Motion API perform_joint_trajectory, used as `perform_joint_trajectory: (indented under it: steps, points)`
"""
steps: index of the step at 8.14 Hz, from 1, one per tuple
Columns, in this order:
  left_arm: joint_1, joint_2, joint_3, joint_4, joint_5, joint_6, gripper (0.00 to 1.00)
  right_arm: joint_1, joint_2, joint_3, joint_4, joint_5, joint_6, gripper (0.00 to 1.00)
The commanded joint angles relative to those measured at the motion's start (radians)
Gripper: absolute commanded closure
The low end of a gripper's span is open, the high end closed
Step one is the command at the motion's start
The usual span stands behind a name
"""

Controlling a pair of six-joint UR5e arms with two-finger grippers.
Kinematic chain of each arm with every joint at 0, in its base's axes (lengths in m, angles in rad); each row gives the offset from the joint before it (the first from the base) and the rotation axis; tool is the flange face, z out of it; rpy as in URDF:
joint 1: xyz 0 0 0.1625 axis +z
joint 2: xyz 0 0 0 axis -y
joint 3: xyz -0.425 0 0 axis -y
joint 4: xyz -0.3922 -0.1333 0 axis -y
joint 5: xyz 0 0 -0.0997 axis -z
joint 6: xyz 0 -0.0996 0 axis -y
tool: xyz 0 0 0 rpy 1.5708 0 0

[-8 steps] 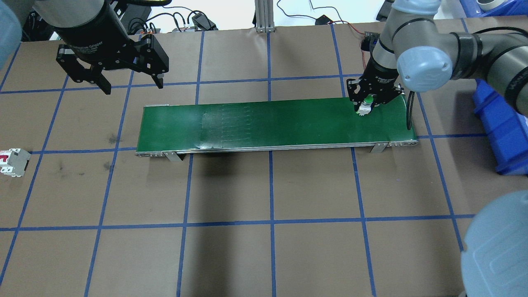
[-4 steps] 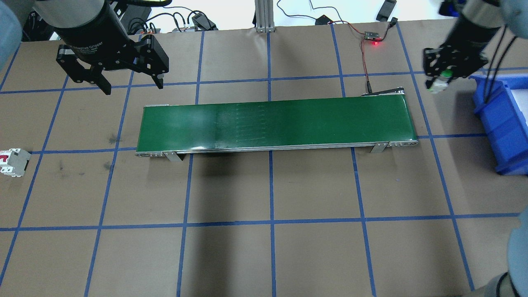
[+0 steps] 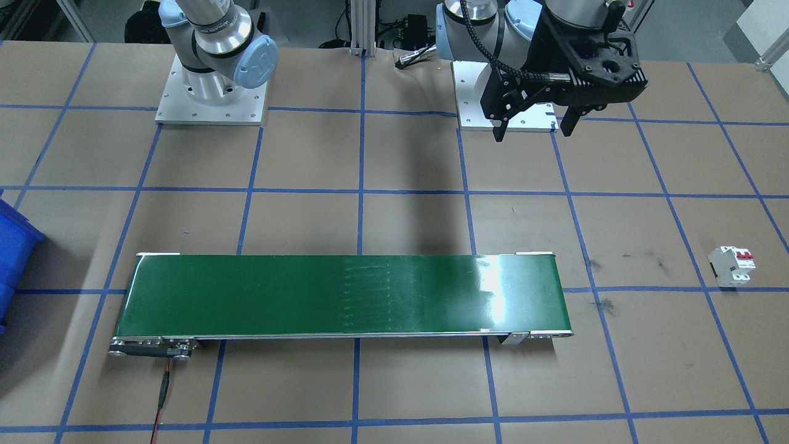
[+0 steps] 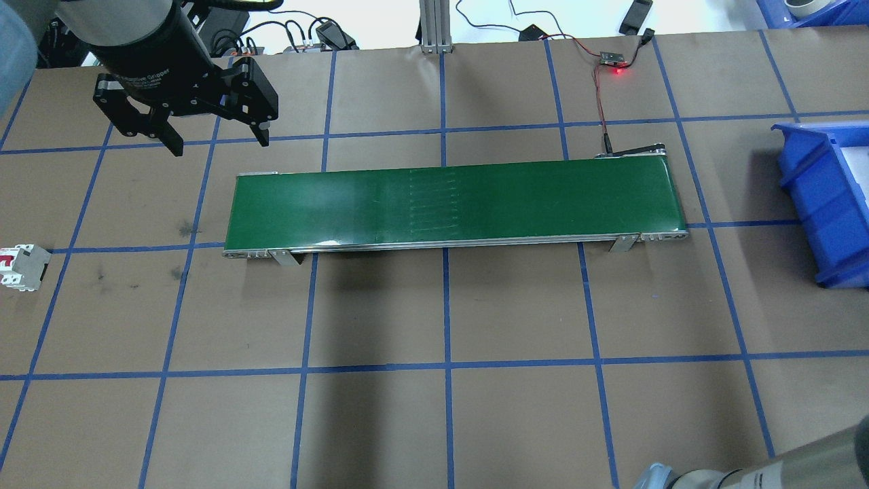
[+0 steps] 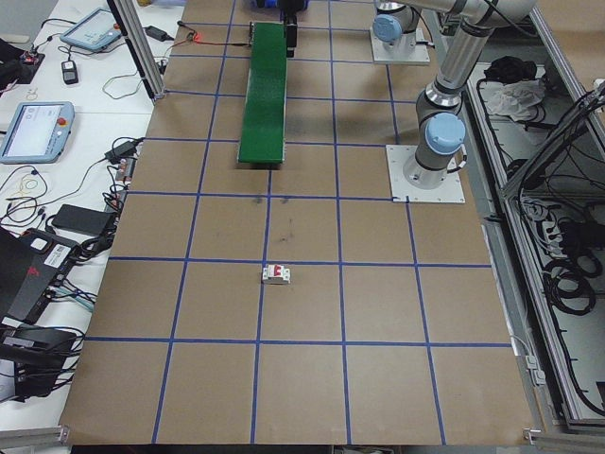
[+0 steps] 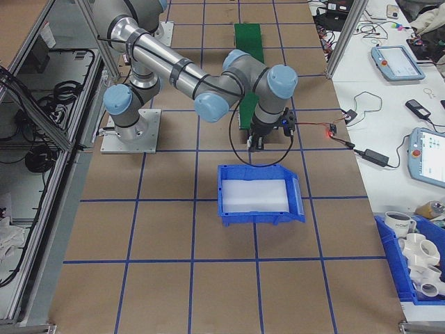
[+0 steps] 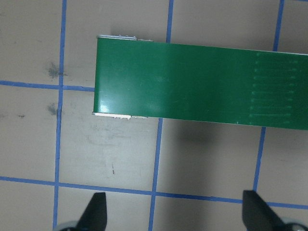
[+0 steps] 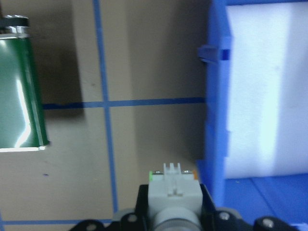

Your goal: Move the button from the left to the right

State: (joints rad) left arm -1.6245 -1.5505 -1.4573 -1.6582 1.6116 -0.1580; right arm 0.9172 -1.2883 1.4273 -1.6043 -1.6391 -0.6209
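The button [image 8: 173, 188], a white-grey body with a sliver of green cap showing, sits between the fingers of my right gripper [image 8: 173, 204], which is shut on it. In the right wrist view it hangs over brown table beside the blue bin's wall [image 8: 216, 120]. The exterior right view puts this right gripper [image 6: 256, 138] between the green conveyor's [image 6: 248, 43] near end and the blue bin [image 6: 259, 196]. My left gripper [image 4: 217, 139] stands open and empty above the table behind the conveyor's [image 4: 455, 202] left end; its fingertips [image 7: 96, 211] frame bare table.
A white circuit breaker [image 4: 24, 267] with red levers lies at the table's far left, also in the front-facing view as the breaker [image 3: 731, 265]. The blue bin [image 4: 818, 197] holds a white liner. A wired board with a red light [image 4: 614, 61] sits behind the conveyor.
My right gripper lifted the button off the conveyor's right end and carried it right toward the blue bin, leaving the overhead view. The left gripper has not moved.
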Motion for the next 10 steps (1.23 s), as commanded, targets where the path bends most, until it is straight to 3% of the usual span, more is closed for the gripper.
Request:
perform_joint_trajectory:
  steps: [1,3,5,6,10]
  points:
    - [0.000,0.000,0.000,0.000,0.001,0.000,0.00,-0.090,0.076,-0.004,-0.112,-0.015,-0.117,1.00]
    - [0.000,0.001,0.000,0.000,0.001,0.000,0.00,-0.098,0.158,-0.002,-0.199,-0.013,-0.161,1.00]
    - [0.000,0.000,0.002,0.000,0.001,0.000,0.00,-0.098,0.203,-0.001,-0.203,0.019,-0.140,1.00]
    - [0.000,0.001,0.002,0.000,-0.001,0.000,0.00,-0.098,0.242,0.002,-0.242,0.021,-0.137,1.00]
    - [0.000,0.000,0.003,0.000,-0.001,0.000,0.00,-0.098,0.280,0.048,-0.307,0.016,-0.145,1.00]
